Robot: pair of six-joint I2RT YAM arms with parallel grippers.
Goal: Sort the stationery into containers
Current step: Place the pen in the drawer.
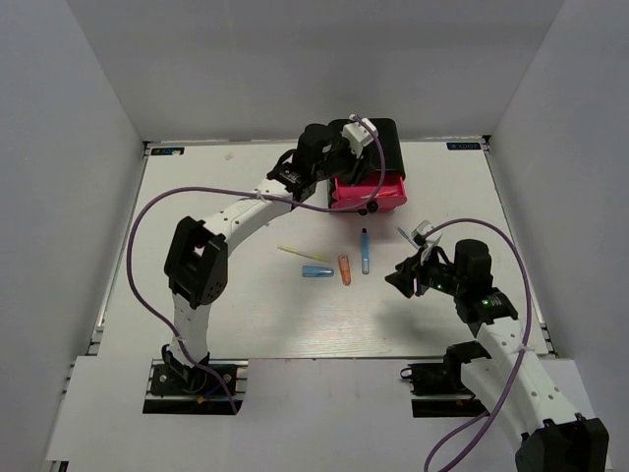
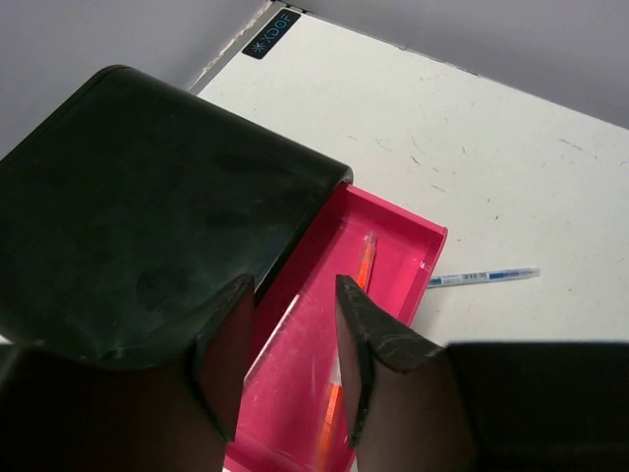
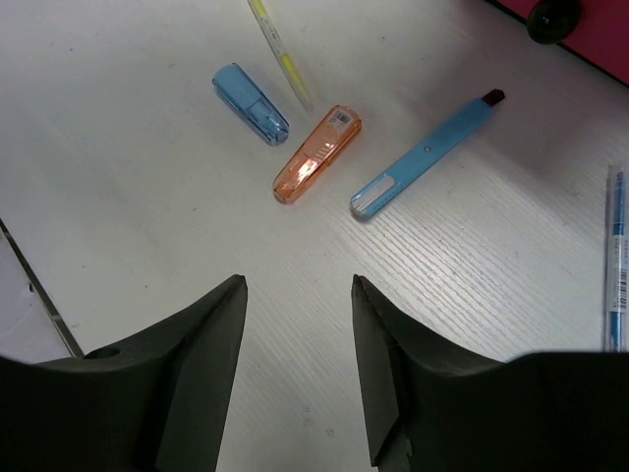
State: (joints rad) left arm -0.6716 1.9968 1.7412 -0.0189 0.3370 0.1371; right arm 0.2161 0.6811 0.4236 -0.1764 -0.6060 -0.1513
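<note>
The black cabinet stands at the table's far middle with one pink drawer pulled out. My left gripper hovers open over the drawer, holding nothing. A thin orange stick lies inside it. On the table lie a yellow-green stick, a light-blue cylinder, an orange cylinder, a blue pen and a grey-blue stick. My right gripper is open and empty just right of them; its view shows the pen and the orange cylinder.
White walls enclose the table on three sides. The drawer's black knob faces the loose pieces. The cabinet top fills the left of the left wrist view. A purple cable runs along each arm.
</note>
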